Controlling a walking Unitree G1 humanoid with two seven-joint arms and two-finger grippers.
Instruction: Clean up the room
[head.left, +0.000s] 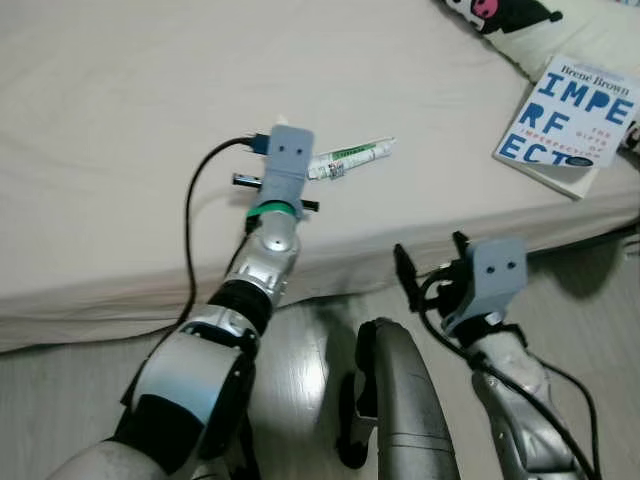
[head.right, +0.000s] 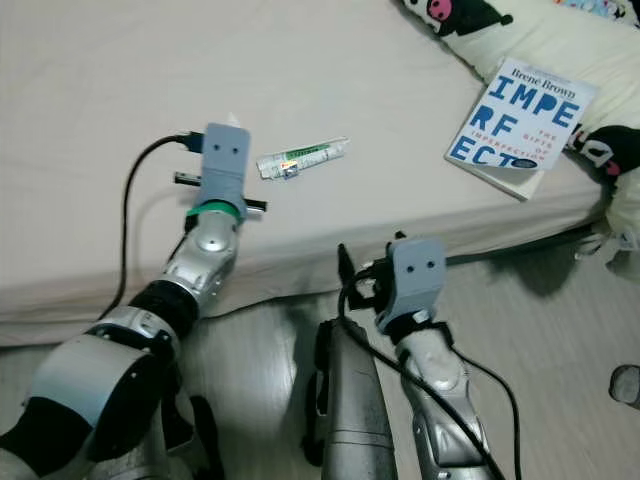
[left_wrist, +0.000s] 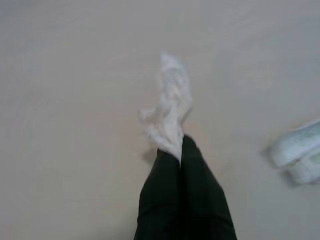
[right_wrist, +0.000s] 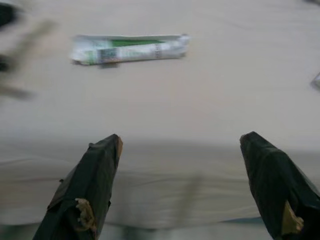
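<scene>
A crumpled white tissue (left_wrist: 169, 109) lies on the beige bed sheet (head.left: 120, 120), pinched at its near end by my left gripper (left_wrist: 181, 145), whose black fingers are shut on it. The left arm reaches over the bed edge, its grey wrist block (head.left: 286, 158) hiding the tissue in the eye views. A white and green tube (head.left: 350, 156) lies on the sheet just right of that wrist; it is also in the right wrist view (right_wrist: 129, 48). My right gripper (right_wrist: 182, 145) hovers open below the bed edge, over the floor, with nothing between its fingers.
A white and blue book (head.left: 568, 110) lies near the bed's right corner. A cream plush toy with black and pink parts (head.right: 470, 15) rests at the far right. Pale wood floor (head.right: 560, 330) runs in front of the bed.
</scene>
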